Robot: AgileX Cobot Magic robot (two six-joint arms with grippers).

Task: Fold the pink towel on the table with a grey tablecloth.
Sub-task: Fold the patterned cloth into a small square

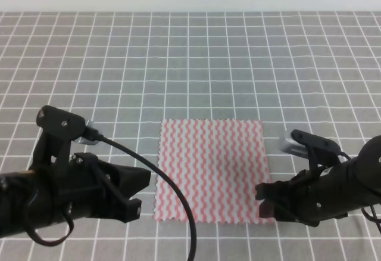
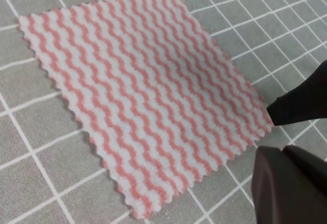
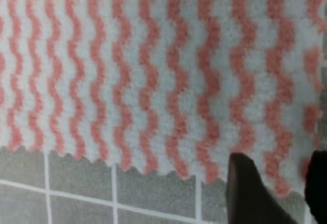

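On the grey tablecloth [image 1: 196,64], flat pink towel [image 1: 209,168]; right end effector [image 1: 266,200] parted over its corner, left end effector [image 1: 138,193] open, empty.

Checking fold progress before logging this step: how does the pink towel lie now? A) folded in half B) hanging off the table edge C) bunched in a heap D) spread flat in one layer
D: the pink towel lies flat and unfolded on the grey tablecloth, all four zigzag edges showing.

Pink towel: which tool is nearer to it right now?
Right. The right tool is at the pink towel's near right corner, fingers over its edge. The left tool sits just off the near left corner.
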